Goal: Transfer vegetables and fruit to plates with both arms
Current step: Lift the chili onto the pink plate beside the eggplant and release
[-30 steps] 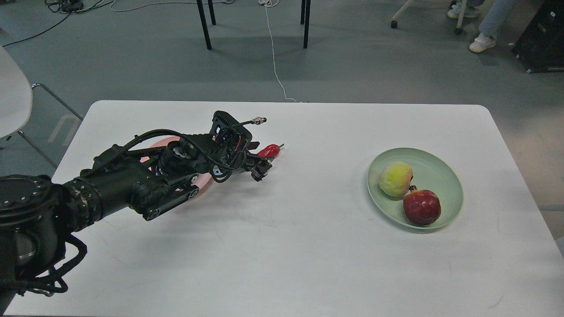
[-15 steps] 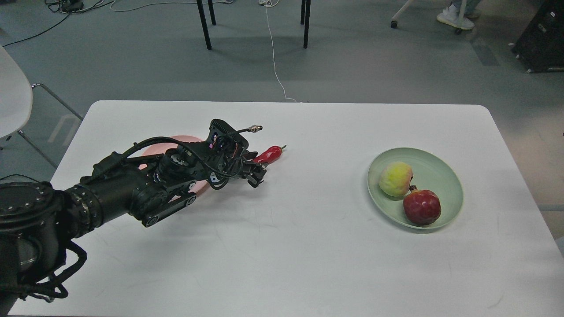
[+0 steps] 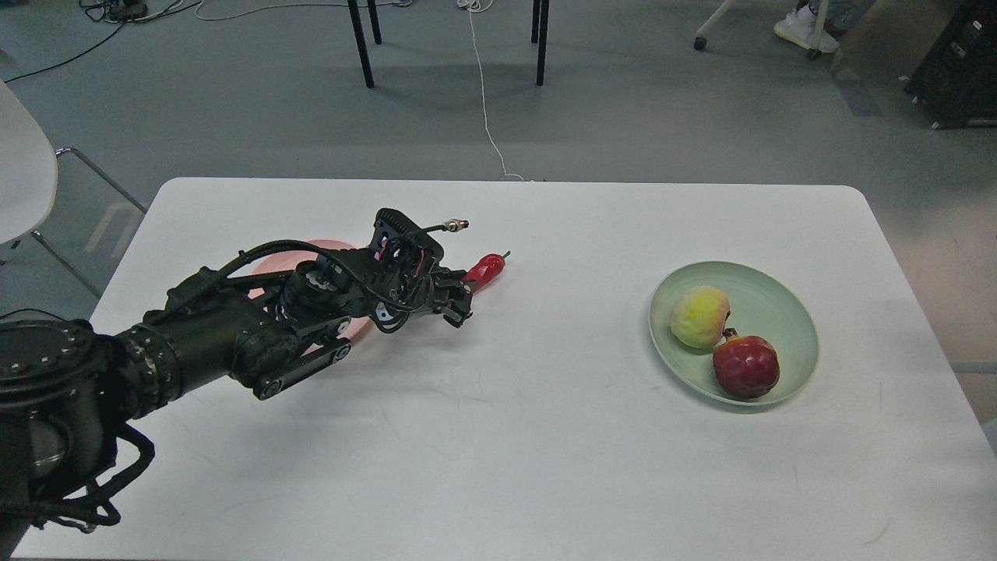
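Both fruits already lie in the pale green plate [image 3: 787, 312] at the right of the surface [image 3: 545, 436]: the peach-like fruit [image 3: 699, 315] and the dark red pomegranate [image 3: 745, 366], touching one another. We judge this half of the task done. At the left, our left hand [image 3: 459, 300] reaches over the pale pink plate [image 3: 274, 261], which the arm largely hides. The red chili pepper [image 3: 484, 269] lies at the fingertips, beside that plate; we cannot tell whether the hand is clenched on it or released. No eggplant is in view, and the right arm is not in view. The surface is white with rounded corners; beyond it, a grey floor carries a white cable [image 3: 487, 117] and black chair legs [image 3: 361, 47].
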`<state>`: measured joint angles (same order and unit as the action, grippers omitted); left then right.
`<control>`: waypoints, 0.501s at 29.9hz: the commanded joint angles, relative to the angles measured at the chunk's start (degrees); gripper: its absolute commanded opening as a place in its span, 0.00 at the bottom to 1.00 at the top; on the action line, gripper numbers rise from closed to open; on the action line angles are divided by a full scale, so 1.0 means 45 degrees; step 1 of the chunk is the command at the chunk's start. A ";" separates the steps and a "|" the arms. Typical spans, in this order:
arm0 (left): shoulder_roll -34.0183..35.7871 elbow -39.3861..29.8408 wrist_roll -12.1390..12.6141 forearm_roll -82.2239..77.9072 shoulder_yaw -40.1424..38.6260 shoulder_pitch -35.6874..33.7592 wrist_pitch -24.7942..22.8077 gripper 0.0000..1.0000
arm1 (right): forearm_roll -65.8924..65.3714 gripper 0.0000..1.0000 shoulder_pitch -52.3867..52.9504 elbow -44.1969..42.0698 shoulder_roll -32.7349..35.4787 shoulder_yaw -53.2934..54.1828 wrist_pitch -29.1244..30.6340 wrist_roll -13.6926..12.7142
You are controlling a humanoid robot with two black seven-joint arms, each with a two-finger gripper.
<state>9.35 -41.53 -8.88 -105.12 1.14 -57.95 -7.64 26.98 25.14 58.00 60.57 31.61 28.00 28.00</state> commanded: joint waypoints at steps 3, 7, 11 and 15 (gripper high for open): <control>0.1318 -0.1801 0.0020 0.2358 -0.0291 -0.1065 -0.0020 0.11 | -0.0019 0.99 -0.0001 -0.0037 0.0017 0.0086 0.0000 0.0000; 0.3016 -0.3209 0.0080 0.3379 -0.0292 -0.2159 -0.0215 0.11 | -0.0019 0.99 0.0019 -0.0037 0.0017 0.0086 0.0000 0.0000; 0.5143 -0.4166 -0.0076 0.3341 -0.0273 -0.2630 -0.1132 0.11 | -0.0019 0.99 0.0116 0.0002 -0.0042 0.0086 0.0000 0.0000; 0.6943 -0.4774 -0.0116 0.3301 0.0020 -0.2319 -0.1173 0.11 | -0.0019 0.99 0.0136 0.0002 -0.0120 0.0086 0.0000 0.0000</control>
<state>35.54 -61.43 -9.27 -90.07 0.37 -69.35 -12.63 26.89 25.71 57.99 60.27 32.03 28.00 28.00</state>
